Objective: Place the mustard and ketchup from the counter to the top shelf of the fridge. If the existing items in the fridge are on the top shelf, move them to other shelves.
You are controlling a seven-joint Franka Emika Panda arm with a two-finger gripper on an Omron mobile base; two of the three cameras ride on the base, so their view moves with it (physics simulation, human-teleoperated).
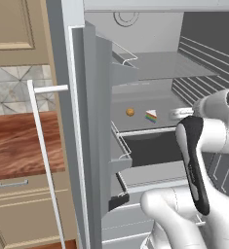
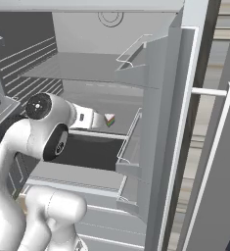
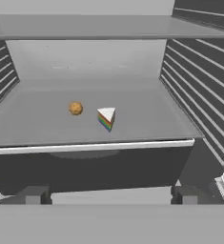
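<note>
– Grey fridge (image 1: pixel 94 146) stands open, ribbed walls, smooth top shelf (image 1: pixel 169 65) bare above the cake wedge (image 3: pixel 106 117); wood-grain surface (image 1: pixel 18 146) far left of it. Mustard, ketchup?

– Neither shows. The wedge sits a shelf lower, orange ball (image 3: pixel 76 108) just left of it.

– Handling?

– Likely soft, crumbly: pinch lightly across its flat striped sides. The ball would roll. The gripper (image 3: pixel 111 195) faces the cake, jaws wide, empty.

Orange ball (image 3: pixel 76 108) just beside cake wedge (image 3: pixel 106 117) on grey shelf (image 3: pixel 147 119).

fridge (image 1: pixel 77 97) open | ball (image 3: pixel 76 108) just left of cake (image 3: pixel 106 117), apparently second shelf (image 3: pixel 147 119) | top shelf (image 1: pixel 174 63) above
</note>
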